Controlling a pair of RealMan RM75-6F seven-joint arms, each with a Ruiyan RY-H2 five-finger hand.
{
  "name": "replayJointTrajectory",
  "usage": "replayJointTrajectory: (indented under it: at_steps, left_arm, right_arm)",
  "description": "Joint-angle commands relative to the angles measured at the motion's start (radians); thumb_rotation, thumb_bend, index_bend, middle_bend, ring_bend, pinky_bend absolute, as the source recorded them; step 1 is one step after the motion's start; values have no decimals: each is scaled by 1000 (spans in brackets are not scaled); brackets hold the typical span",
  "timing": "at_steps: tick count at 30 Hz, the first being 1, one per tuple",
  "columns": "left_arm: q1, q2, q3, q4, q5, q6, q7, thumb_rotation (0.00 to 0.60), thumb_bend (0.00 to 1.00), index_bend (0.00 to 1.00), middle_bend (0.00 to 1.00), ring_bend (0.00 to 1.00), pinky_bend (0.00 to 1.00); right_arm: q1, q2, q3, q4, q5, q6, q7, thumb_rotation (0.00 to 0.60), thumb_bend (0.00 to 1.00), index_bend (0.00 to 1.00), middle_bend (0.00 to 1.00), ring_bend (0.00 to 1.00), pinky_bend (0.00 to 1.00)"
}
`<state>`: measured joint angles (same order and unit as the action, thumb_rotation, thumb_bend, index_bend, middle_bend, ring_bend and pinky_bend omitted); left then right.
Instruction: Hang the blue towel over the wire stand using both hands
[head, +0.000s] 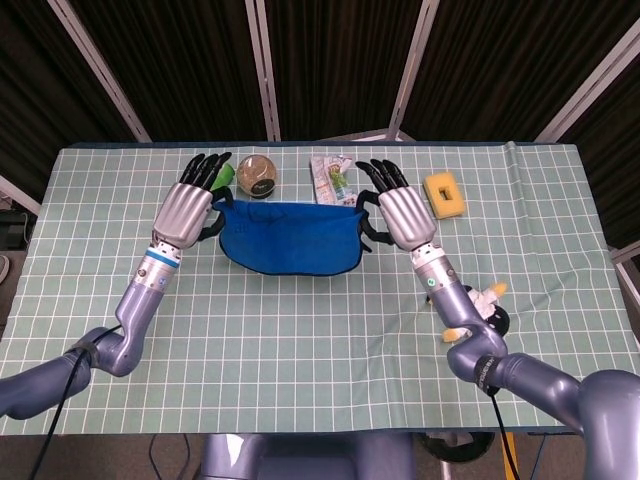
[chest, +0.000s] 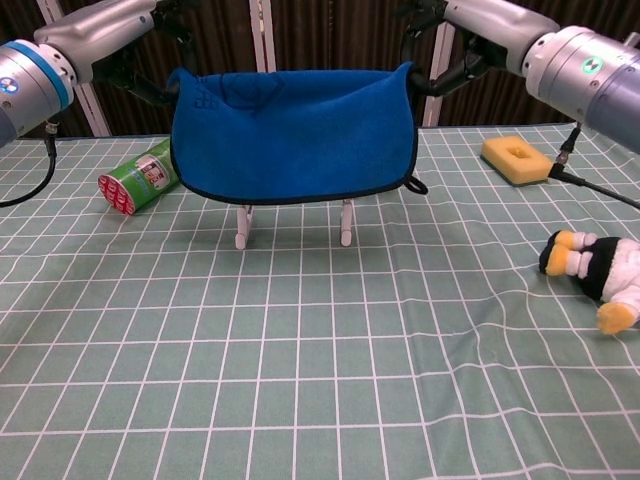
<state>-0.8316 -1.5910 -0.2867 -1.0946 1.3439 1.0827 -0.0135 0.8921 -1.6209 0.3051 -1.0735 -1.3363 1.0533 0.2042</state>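
The blue towel (head: 290, 237) (chest: 290, 135) is stretched flat between both hands, its top edge level. My left hand (head: 190, 205) (chest: 150, 30) pinches the towel's left top corner, and my right hand (head: 400, 210) (chest: 450, 45) pinches the right top corner. The towel hangs in front of the wire stand (chest: 292, 222) and hides most of it; only the stand's two white feet and lower wires show below the hem in the chest view. Whether the towel rests on the stand's top bar cannot be told.
A green can (chest: 140, 177) lies left of the stand, with a round jar (head: 257, 173) and a crumpled wrapper (head: 330, 178) behind it. A yellow sponge (chest: 517, 159) and a plush toy (chest: 597, 272) sit to the right on the checked cloth.
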Motion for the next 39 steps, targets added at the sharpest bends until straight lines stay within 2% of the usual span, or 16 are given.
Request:
replayJointTrajectory:
  at_steps: [1,13,29,32,33,34,36,38,39]
  left_arm:
    - [-5,-22,13,36,-1,-15,-26,600,526,819,0,0,0]
    - [-26,-71,20,136,-9,-41,-59,600,525,819,0,0,0]
    - [-37,-110,41,212,-19,-91,-89,600,526,809,0,0,0]
    - [-37,-113,42,216,-21,-94,-92,600,526,795,0,0,0]
    - [-38,-113,42,217,-22,-95,-92,600,526,775,0,0,0]
    - [-38,-114,43,218,-22,-98,-93,600,502,704,0,0,0]
    - [-37,-117,45,228,-28,-103,-80,600,381,461,0,0,0]
    - [-35,-120,39,233,-42,-110,-71,600,201,137,0,0,0]
    - [-35,-119,38,233,-47,-114,-67,600,165,73,0,0,0]
  right_arm:
    - [10,-35,-8,52,4,-19,25,600,430,659,71,0,0]
    - [49,-115,10,192,25,-62,60,600,425,659,73,0,0]
    - [60,-153,2,252,25,-89,76,600,407,659,75,0,0]
    - [61,-158,-1,260,21,-89,74,600,370,659,75,0,0]
    - [62,-159,-2,262,20,-89,72,600,342,652,75,0,0]
    - [62,-159,-3,265,20,-89,70,600,276,611,75,0,0]
    - [61,-157,-6,269,26,-106,62,600,124,463,75,0,0]
    - [58,-146,-7,257,32,-117,55,600,11,285,68,0,0]
    - [56,-142,-8,251,32,-118,53,600,0,251,65,0,0]
